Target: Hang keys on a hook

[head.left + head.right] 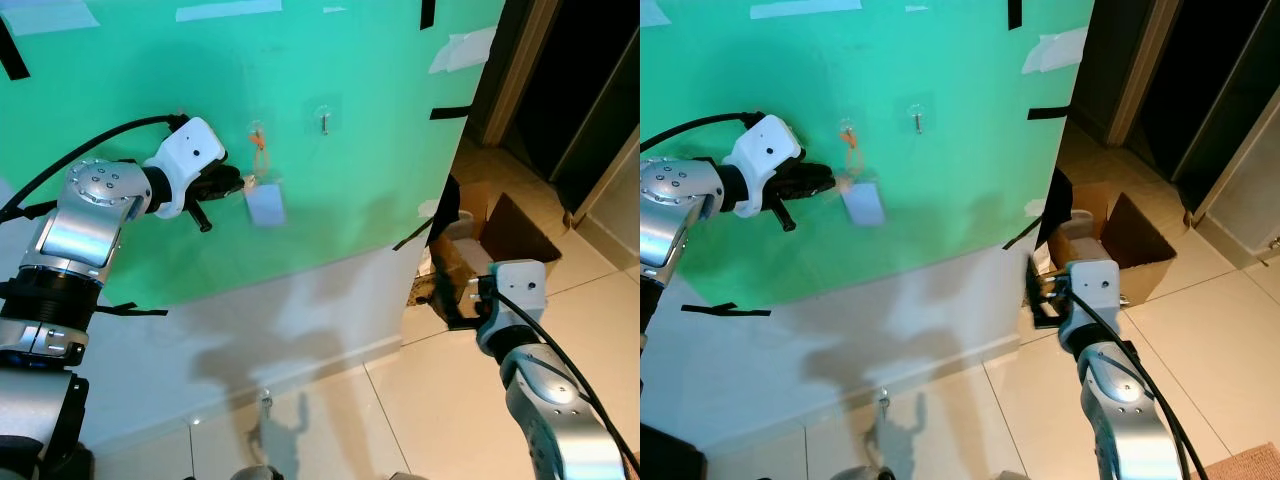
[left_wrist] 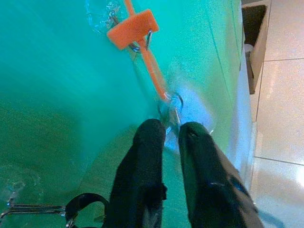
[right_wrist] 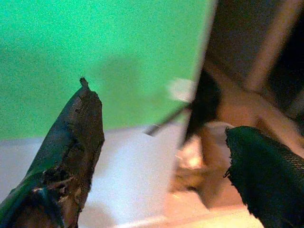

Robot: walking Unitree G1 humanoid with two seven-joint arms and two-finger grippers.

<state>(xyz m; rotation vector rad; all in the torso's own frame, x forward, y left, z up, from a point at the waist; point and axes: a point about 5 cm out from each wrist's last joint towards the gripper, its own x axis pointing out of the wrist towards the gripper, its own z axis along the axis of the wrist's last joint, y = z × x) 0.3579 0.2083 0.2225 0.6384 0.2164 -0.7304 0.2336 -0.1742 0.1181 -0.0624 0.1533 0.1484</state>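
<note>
Left end effector (image 2: 171, 130) pinching keys (image 2: 173, 107) hung on hook (image 1: 256, 131), right end effector (image 3: 161, 137) spread wide

Left gripper (image 1: 238, 184) is raised and reaching forward, fingers nearly closed; right gripper (image 3: 161, 142) is low, fingers spread wide.

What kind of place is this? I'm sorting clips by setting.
Likely a home hallway staged for recording: a green sheet taped to the wall carries stick-on hooks, with a tiled floor, a cardboard box and a dark doorway.
</note>
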